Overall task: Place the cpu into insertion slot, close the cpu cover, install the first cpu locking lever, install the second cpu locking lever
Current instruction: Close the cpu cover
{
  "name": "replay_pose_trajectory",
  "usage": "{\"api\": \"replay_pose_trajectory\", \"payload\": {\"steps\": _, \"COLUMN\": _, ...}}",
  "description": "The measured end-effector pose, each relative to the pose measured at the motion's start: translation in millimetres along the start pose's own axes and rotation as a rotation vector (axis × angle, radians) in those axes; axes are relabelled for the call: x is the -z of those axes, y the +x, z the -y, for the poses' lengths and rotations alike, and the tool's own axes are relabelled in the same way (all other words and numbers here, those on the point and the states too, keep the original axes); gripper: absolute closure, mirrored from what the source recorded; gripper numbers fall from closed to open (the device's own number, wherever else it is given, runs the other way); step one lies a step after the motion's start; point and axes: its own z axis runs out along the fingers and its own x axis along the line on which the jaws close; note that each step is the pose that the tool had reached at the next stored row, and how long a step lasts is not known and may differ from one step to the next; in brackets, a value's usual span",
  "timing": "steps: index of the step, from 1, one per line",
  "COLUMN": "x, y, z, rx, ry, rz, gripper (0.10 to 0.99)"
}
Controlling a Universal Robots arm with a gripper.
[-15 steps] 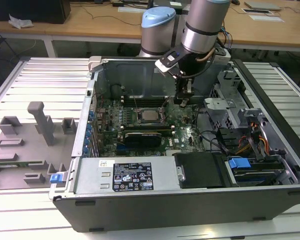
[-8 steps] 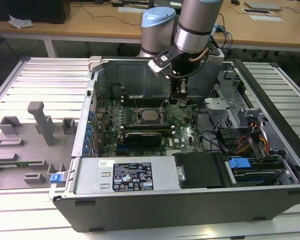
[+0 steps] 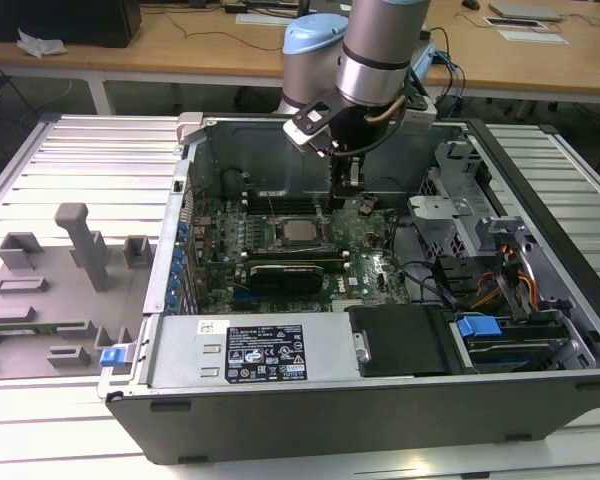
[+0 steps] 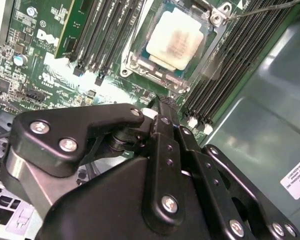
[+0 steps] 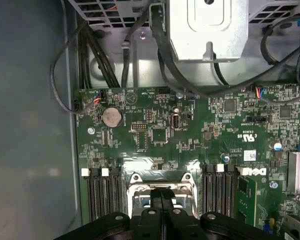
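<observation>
Sitting flat in the insertion slot [image 3: 278,237], the cpu [image 3: 300,232] is showing its silver top, with the cpu cover [image 4: 155,75] seemingly down around it. Hovering just to the exterior view's right is the gripper [image 3: 346,180], fingers pinched together, gripping nothing. Risk: narrow tips slipping off the thin lever [image 4: 262,7] and gouging the memory slots [image 4: 225,75].
</observation>
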Motion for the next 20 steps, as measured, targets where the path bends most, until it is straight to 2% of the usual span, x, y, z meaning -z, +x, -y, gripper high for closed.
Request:
{"api": "replay_pose_trajectory", "payload": {"steps": 2, "x": 0.0, "y": 0.0, "z": 1.0, "rx": 0.0, "ry": -0.002, "rz": 0.0002, "gripper": 0.98}}
{"api": "replay_pose_trajectory", "payload": {"steps": 3, "x": -0.2, "y": 0.0, "z": 2.7, "rx": 0.0, "ry": -0.012, "rz": 0.0, "gripper": 0.98}}
{"api": "replay_pose_trajectory", "payload": {"steps": 4, "x": -1.0, "y": -0.1, "z": 5.7, "rx": 0.001, "ry": -0.035, "rz": -0.0011, "gripper": 0.98}}
{"api": "replay_pose_trajectory", "payload": {"steps": 5, "x": -1.5, "y": -0.2, "z": 8.4, "rx": 0.001, "ry": -0.052, "rz": -0.0014, "gripper": 0.98}}
{"api": "replay_pose_trajectory", "payload": {"steps": 7, "x": -2.8, "y": -0.4, "z": 13.6, "rx": 0.002, "ry": -0.066, "rz": -0.002, "gripper": 0.98}}
{"api": "replay_pose_trajectory", "payload": {"steps": 9, "x": -4.1, "y": -1.3, "z": 19.2, "rx": 0.002, "ry": -0.068, "rz": -0.0016, "gripper": 0.98}}
{"api": "replay_pose_trajectory", "payload": {"steps": 11, "x": -6.4, "y": -3.7, "z": 28.0, "rx": 0.002, "ry": -0.076, "rz": -0.0022, "gripper": 0.98}}
{"api": "replay_pose_trajectory", "payload": {"steps": 13, "x": -9.6, "y": -5.5, "z": 38.3, "rx": 0.002, "ry": -0.085, "rz": -0.0022, "gripper": 0.98}}
{"api": "replay_pose_trajectory", "payload": {"steps": 14, "x": -11.8, "y": -6.5, "z": 45.0, "rx": 0.002, "ry": -0.089, "rz": -0.0024, "gripper": 0.98}}
{"api": "replay_pose_trajectory", "payload": {"steps": 15, "x": -13.4, "y": -7.5, "z": 48.6, "rx": 0.002, "ry": -0.089, "rz": -0.0023, "gripper": 0.98}}
{"api": "replay_pose_trajectory", "payload": {"steps": 18, "x": -22.2, "y": -11.7, "z": 56.2, "rx": 0.002, "ry": -0.089, "rz": -0.0026, "gripper": 0.98}}
{"api": "replay_pose_trajectory", "payload": {"steps": 20, "x": -24.1, "y": -12.2, "z": 58.5, "rx": 0.002, "ry": -0.09, "rz": -0.0023, "gripper": 0.98}}
